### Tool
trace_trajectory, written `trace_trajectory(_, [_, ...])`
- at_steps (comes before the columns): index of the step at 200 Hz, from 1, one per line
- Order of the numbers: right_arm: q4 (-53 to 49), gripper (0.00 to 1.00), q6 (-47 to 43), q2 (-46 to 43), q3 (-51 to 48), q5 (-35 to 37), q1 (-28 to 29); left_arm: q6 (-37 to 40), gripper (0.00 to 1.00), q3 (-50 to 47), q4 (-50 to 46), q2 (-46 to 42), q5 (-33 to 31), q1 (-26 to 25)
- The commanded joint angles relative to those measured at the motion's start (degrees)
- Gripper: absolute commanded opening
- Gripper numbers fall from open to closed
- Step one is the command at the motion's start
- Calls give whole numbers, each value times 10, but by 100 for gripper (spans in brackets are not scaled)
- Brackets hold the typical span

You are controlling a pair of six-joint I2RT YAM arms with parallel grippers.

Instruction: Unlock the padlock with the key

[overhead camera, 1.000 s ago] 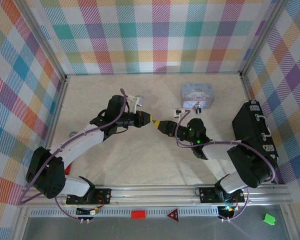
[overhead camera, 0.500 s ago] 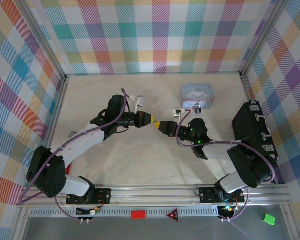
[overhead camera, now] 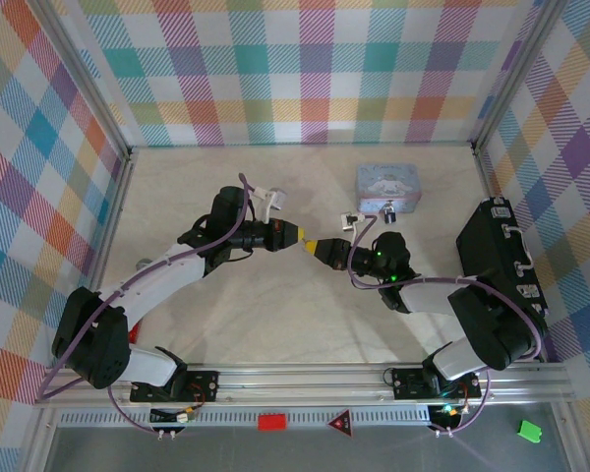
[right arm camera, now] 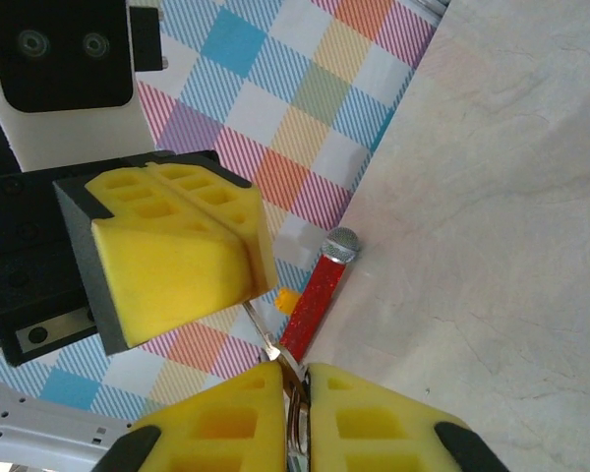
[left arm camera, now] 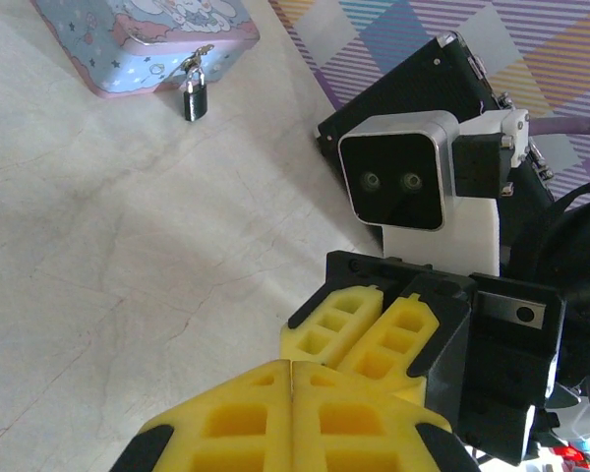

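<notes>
The small dark padlock with its silver shackle hangs at the front of the blue cartoon tin, lying on the table; from above the padlock is a tiny speck. The key is a thin metal blade. It spans from the left gripper's yellow fingers down into my right gripper. The right gripper is shut on the key's ringed end. My left gripper is shut, pads pressed together, tip to tip with the right gripper's fingers. Both meet mid-table, left gripper and right gripper.
A big black case stands along the right wall. The blue tin sits at the back right. A red glitter toy microphone lies by the left wall. Plaid walls enclose three sides.
The right gripper has closed its fingers onto the key's end and edged slightly to the right. The left arm has stayed in place.
</notes>
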Motion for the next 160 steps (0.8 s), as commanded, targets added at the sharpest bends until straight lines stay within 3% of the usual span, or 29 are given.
trace_trajectory(1, [23,8,3,-21,20,-19,-1,8,0,9,0,-1,29,-2])
trace_trajectory(27, [4,1,-1,-31,23,-21,-1,8,0,9,0,1,25,-2])
trace_trajectory(54, [-22,0,-8,-41,25,-16,-1,0,18,4,11,0,24,-2])
trace_trajectory(86, [-21,0,-4,-44,25,-15,-1,-22,24,-6,46,3,46,-2])
trace_trajectory(109, [-17,0,-1,-39,27,-16,-1,-27,22,-9,54,2,54,-2])
trace_trajectory(160, [-34,0,-6,-34,26,0,-1,-27,3,-11,51,-10,52,-2])
